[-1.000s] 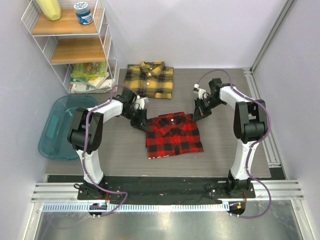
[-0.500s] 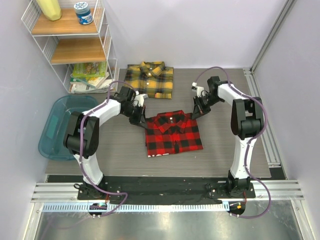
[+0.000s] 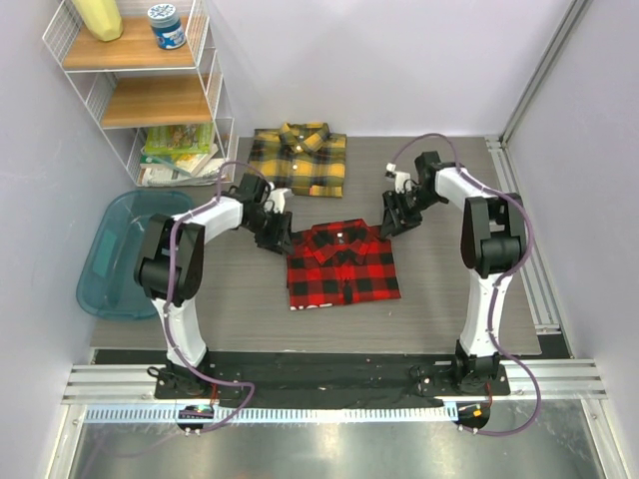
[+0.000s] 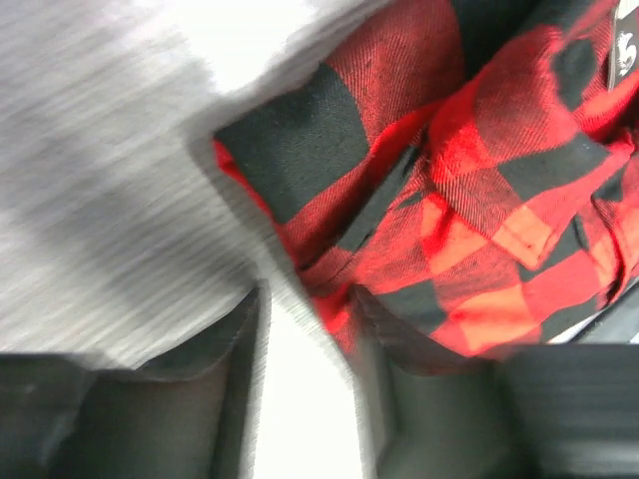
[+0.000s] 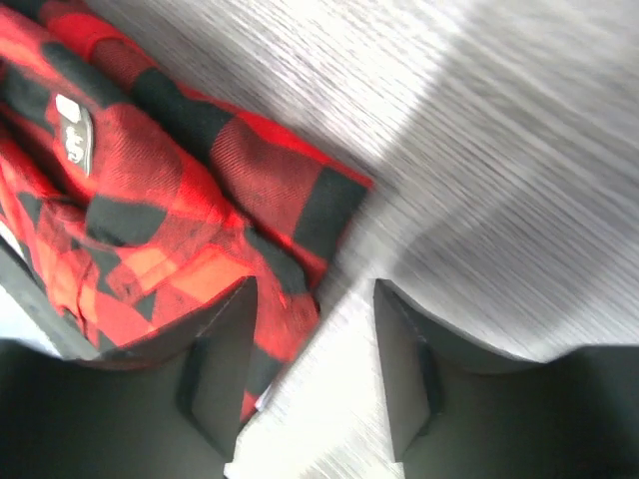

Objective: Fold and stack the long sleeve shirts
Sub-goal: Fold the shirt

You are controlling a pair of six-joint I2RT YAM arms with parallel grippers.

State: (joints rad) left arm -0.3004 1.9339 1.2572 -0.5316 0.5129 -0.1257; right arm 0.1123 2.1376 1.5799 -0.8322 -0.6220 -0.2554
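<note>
The red-and-black plaid shirt (image 3: 341,264) lies folded on the grey table, collar toward the back. The yellow-and-black plaid shirt (image 3: 298,160) lies folded behind it, apart from it. My left gripper (image 3: 278,232) sits low at the red shirt's back left corner. In the left wrist view it (image 4: 310,299) is open, with the red cloth's (image 4: 419,200) edge against one finger. My right gripper (image 3: 391,222) sits at the back right corner. In the right wrist view it (image 5: 315,289) is open, the shirt's (image 5: 150,180) corner beside its left finger (image 5: 225,359).
A white wire shelf (image 3: 215,90) with a jar, a bottle and books stands at the back left. A teal tub (image 3: 120,249) sits left of the table. A metal rail (image 3: 529,239) runs along the right edge.
Both grippers were shut at the red shirt's back corners; both have now opened. The shirt has shifted slightly to the left.
</note>
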